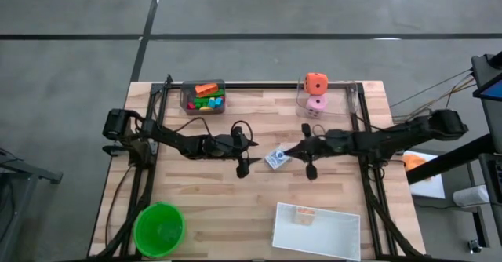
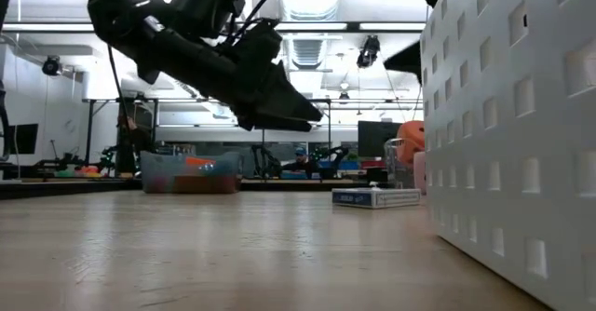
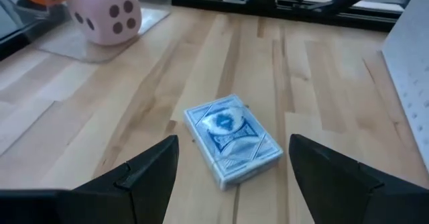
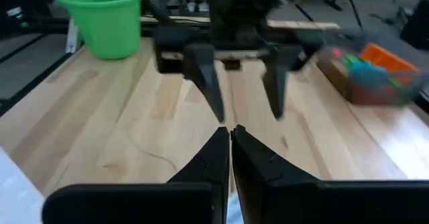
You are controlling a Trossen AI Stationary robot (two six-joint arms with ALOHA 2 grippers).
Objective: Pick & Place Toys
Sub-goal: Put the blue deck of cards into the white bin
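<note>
1. Left gripper (image 1: 249, 165): it sits near the table centre, fingers spread wide apart and holding nothing. In the left wrist view the blue card pack (image 3: 232, 138) lies flat on the wood between and just beyond the two fingertips.
2. Right gripper (image 1: 292, 152): it sits just right of the card pack. In the right wrist view its fingers are pressed together with nothing between them.
3. Card pack location: table centre, between the two grippers, resting on the bare wood.
4. Work done, as a judgement: one small orange-and-white item (image 1: 304, 214) already lies in the white tray (image 1: 329, 234) at the near right.
5. Work left, as a judgement:
   - The pink die (image 1: 316, 105) and the orange cube (image 1: 316, 82) remain stacked in a clear holder at the far right.
   - Assorted coloured pieces (image 1: 207, 100) remain in a clear bin (image 1: 187, 99) at the far left.
   - The card pack is not yet picked up.
6. The green bowl (image 1: 159, 229) at the near left appears to hold nothing.
7. Limits of view:
   - The low view is blocked on its right by the tray wall.
   - The item in the tray is too small to identify.
   - The pieces in the bin can be told apart only by colour.
</note>
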